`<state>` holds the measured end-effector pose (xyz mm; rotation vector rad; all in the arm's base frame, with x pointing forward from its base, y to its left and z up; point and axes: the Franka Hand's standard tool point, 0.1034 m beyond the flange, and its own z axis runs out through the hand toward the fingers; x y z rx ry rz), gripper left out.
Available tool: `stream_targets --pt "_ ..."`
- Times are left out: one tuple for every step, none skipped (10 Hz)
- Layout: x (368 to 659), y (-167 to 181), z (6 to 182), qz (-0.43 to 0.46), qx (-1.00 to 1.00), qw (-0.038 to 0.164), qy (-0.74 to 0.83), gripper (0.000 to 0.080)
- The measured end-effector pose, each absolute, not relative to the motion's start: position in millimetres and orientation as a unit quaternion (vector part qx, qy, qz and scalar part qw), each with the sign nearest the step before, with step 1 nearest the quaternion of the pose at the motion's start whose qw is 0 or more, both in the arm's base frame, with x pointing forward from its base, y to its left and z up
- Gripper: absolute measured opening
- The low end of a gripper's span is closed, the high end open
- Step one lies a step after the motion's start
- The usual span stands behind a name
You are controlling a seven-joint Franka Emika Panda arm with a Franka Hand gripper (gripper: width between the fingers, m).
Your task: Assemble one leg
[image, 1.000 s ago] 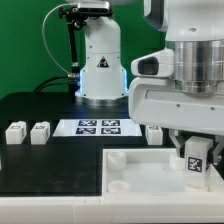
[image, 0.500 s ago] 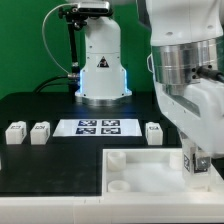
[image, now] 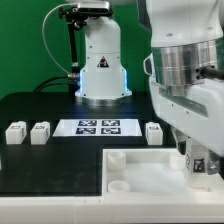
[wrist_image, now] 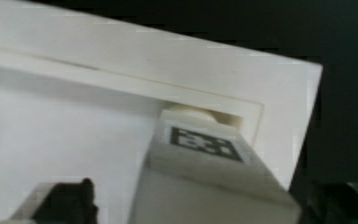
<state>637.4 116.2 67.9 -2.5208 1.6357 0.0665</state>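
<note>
My gripper (image: 198, 160) is open around a leg (image: 197, 163), a small white block with a black-and-white tag, at the exterior view's right. The leg rests in the right near corner of the large white panel (image: 140, 172). In the wrist view the leg (wrist_image: 208, 150) runs from between my fingers (wrist_image: 66, 200) down to a corner socket (wrist_image: 208, 113) of the panel (wrist_image: 69, 110), its tip at or in the socket. Three more legs lie on the black table: two at the left (image: 15, 132) (image: 40, 131) and one at the right (image: 153, 132).
The marker board (image: 100, 126) lies flat on the table behind the panel, in front of the robot base (image: 100, 75). Round sockets (image: 116, 157) show at the panel's left corners. My arm's bulk fills the upper right of the exterior view.
My wrist has turned about its axis with the leg in it, so the gripper body looks narrower. The leg has stayed at the panel's right corner, sinking slightly.
</note>
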Motion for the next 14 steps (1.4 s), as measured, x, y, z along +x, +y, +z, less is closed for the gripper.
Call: stream_targets --pt "635.7 121.1 66.7 0.017 -0.879 0.067 0.472 0.0633" --pt "636.1 119.3 66.7 0.014 -0.899 0.067 0.432 0.0645" --pt "636.4 118.0 66.7 0.010 -0.920 0.068 0.387 0.0645" --pt "636.4 117.6 66.7 0.007 -0.939 0.067 0.336 0.0649" --pt "636.4 117.2 66.7 0.002 -0.960 0.067 0.271 0.0649" --pt "636.0 116.6 66.4 -0.006 -0.982 0.052 0.179 0.0649" --pt "636.7 114.2 66.0 -0.016 -0.996 0.038 0.077 0.0649" --pt "637.9 114.0 65.1 -0.026 -0.998 0.034 0.038 0.0649" --pt "637.4 114.1 64.8 -0.024 -0.997 0.036 0.065 0.0626" --pt "637.4 114.1 64.8 -0.023 -0.995 0.036 0.090 0.0626" --pt "637.3 114.7 64.8 -0.021 -0.988 0.039 0.149 0.0429" --pt "637.3 115.0 64.8 -0.019 -0.981 0.040 0.187 0.0429" --pt "637.3 114.5 65.0 -0.014 -0.962 0.044 0.268 0.0287" --pt "637.9 113.9 66.5 -0.006 -0.932 0.046 0.360 0.0288"
